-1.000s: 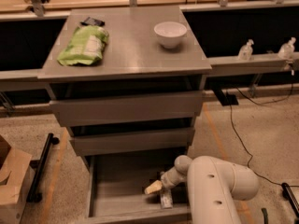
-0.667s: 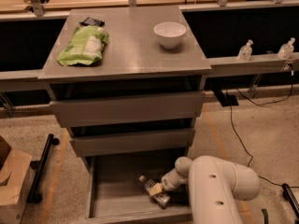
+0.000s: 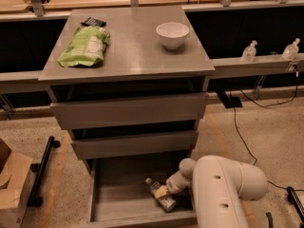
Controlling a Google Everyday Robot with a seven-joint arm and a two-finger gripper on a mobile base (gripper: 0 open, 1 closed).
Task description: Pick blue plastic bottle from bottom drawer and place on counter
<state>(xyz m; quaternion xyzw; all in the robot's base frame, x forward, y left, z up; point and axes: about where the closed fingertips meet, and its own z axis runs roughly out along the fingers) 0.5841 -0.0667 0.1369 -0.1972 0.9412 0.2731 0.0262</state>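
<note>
The bottom drawer (image 3: 93, 194) of the grey cabinet is pulled open. The blue plastic bottle (image 3: 166, 202) lies inside it near the right wall, tilted, with its white cap (image 3: 149, 181) pointing up and left. My white arm (image 3: 223, 189) reaches down into the drawer from the lower right. My gripper (image 3: 162, 191) is at the bottle's middle, touching or covering it. The counter (image 3: 128, 51) is the cabinet's grey top, well above the gripper.
On the counter lie a green bag (image 3: 85, 45), a small black object (image 3: 93, 22) and a white bowl (image 3: 172, 34). Two pump bottles (image 3: 249, 51) stand on a ledge at right. A cardboard box (image 3: 12, 189) and a black bar (image 3: 42, 170) are at left.
The gripper has shifted slightly within the drawer. The bottle still shows beneath it with its cap up and left.
</note>
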